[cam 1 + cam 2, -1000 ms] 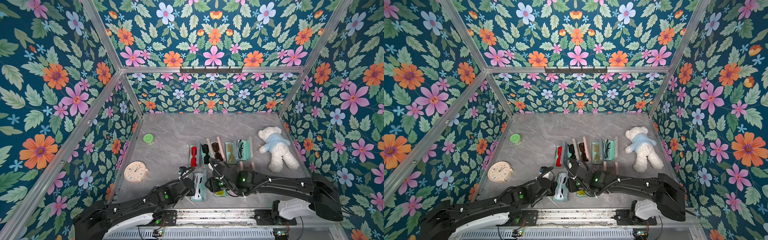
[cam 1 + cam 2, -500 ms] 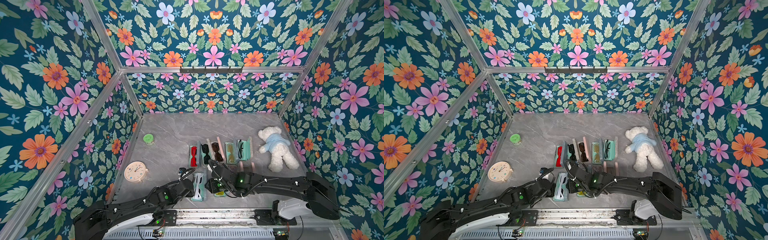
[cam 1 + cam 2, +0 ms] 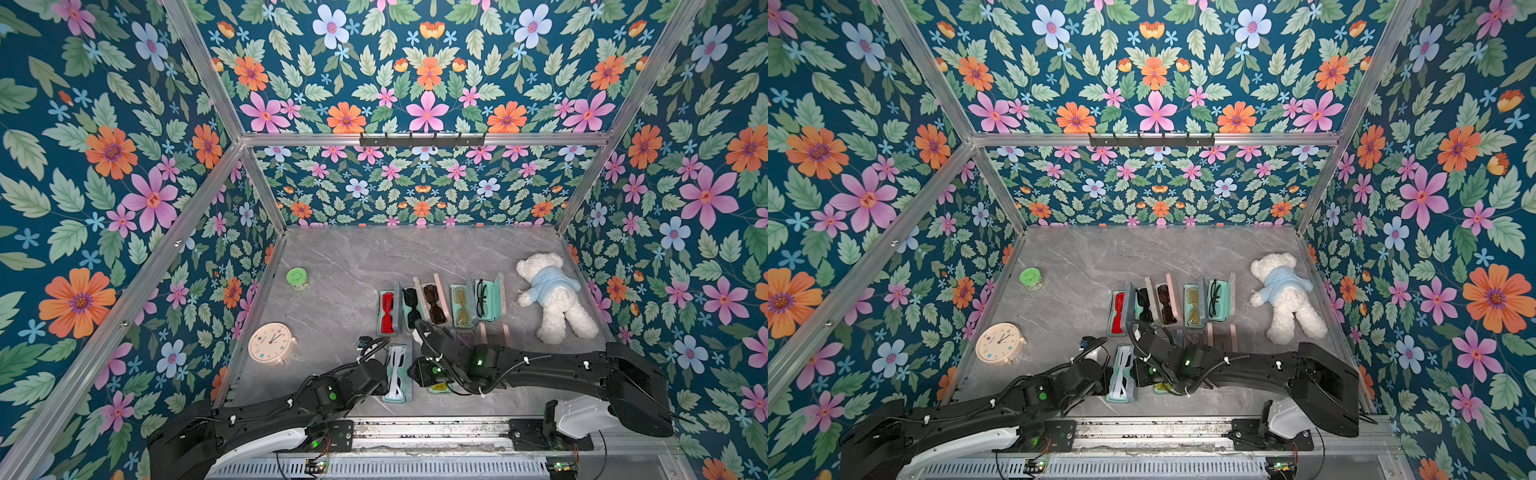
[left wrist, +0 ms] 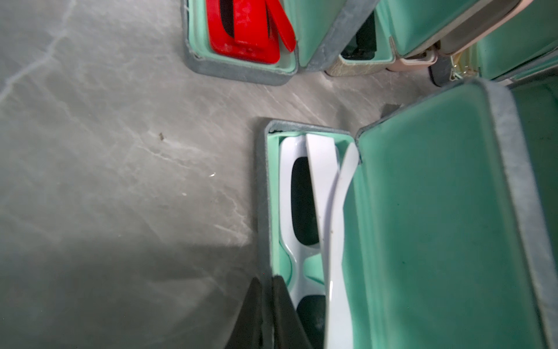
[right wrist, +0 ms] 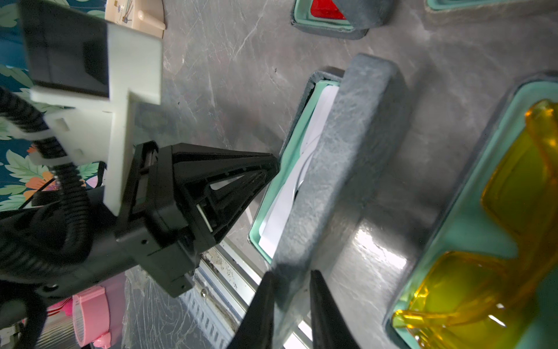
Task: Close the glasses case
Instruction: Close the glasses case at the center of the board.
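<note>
We note walls (image 3: 124, 174) of deep teal, patterned with orange, pink and pale blue flowers among green leaves; the table (image 3: 353, 257) is grey with pale marble veining; the glasses case (image 4: 262, 196) is grey outside and mint green inside, its sunglasses (image 4: 320, 181) white with dark lenses; in both top views, right of centre in the frame, the bear (image 3: 557, 299) (image 3: 1287, 299) is white in a light blue shirt; toward the left the clock (image 3: 270, 345) (image 3: 998, 344) is cream, the jar (image 3: 297, 277) (image 3: 1031, 277) green; the left arm (image 3: 257, 415) and right arm (image 3: 561, 368) are black.
</note>
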You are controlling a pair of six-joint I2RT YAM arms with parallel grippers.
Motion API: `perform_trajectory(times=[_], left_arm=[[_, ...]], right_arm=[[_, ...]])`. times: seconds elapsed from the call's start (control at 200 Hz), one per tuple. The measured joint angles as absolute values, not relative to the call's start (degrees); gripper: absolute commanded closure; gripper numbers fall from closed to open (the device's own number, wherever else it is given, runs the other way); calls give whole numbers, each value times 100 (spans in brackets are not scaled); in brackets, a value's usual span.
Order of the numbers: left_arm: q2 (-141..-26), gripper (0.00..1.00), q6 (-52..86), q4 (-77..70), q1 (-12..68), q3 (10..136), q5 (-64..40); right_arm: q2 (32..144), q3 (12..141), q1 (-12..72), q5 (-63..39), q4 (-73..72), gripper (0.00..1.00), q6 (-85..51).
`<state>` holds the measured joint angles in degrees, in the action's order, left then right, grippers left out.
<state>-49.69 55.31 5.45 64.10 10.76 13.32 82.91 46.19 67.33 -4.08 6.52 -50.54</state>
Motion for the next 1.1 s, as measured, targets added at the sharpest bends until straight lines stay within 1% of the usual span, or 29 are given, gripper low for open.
perform_trajectory(times=[0.21,0.815,1.1], left_arm=[[-5041,87,5553,443,6488,1028,1317],[-5116,93,5680,305,6626,952,1470],[-5076,93,5717,301,6683,928,1529]], right_arm=[[8320,4567,6733,-432,475,79,-5074],[8451,4550,6768,-489,158,82,-5096],[8501,4617,6810,-447,163,83,-5094]])
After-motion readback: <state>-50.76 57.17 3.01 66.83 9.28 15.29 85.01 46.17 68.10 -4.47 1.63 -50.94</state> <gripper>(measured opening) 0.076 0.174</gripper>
